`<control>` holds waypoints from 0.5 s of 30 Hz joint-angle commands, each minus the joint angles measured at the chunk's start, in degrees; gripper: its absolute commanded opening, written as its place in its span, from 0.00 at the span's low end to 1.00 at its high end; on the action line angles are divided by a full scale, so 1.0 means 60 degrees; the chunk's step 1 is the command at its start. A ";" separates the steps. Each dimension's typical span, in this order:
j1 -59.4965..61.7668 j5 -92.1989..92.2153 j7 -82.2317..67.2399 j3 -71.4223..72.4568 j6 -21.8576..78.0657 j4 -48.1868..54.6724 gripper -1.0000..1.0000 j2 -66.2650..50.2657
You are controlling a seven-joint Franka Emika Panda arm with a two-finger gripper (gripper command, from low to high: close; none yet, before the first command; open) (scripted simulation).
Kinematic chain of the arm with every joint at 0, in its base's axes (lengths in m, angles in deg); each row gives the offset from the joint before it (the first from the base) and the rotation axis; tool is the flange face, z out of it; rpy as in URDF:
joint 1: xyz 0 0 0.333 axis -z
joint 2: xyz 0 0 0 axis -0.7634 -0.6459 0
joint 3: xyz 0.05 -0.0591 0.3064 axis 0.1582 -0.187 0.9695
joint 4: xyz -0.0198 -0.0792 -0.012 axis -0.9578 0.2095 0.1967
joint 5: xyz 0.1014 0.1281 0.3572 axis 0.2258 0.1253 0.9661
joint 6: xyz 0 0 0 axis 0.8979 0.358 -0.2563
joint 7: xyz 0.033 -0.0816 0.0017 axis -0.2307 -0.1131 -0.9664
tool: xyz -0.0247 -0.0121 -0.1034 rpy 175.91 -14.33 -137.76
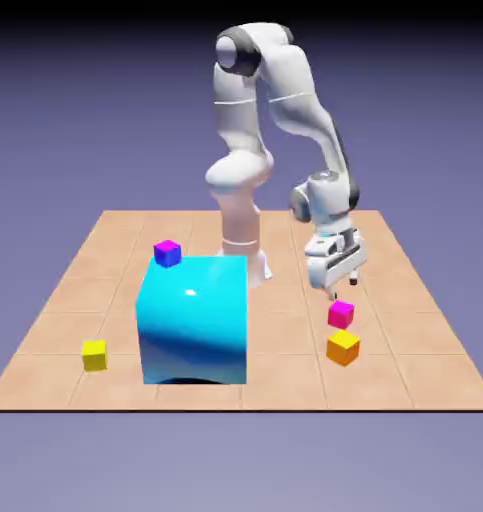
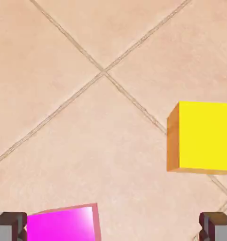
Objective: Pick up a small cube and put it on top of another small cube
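Hand (image 1: 335,284) — fingers spread wide, holding nothing — just above magenta cube (image 1: 341,314), orange cube (image 1: 343,347) beside it toward table (image 1: 115,240) near edge.

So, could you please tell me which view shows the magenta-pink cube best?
The exterior view: the whole magenta-pink cube shows there on the table, just behind the orange cube. The hand view crops it at the bottom edge, beside one fingertip.

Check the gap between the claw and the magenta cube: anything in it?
Nothing. In the exterior view the open claw hangs just above the magenta cube, bare air between. The hand view shows only tile, with the orange cube beside.
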 commanded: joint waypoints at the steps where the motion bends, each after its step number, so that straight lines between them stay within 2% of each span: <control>1: -0.0236 0.0138 -0.0124 -0.0073 -0.0031 -0.0048 0.50 -0.0162; 4: -0.0619 0.0291 -0.0262 -0.0155 -0.0066 -0.0101 0.50 -0.0341; 15: 0.3185 0.0099 -0.0424 0.3461 -0.1619 0.0466 0.50 -0.2439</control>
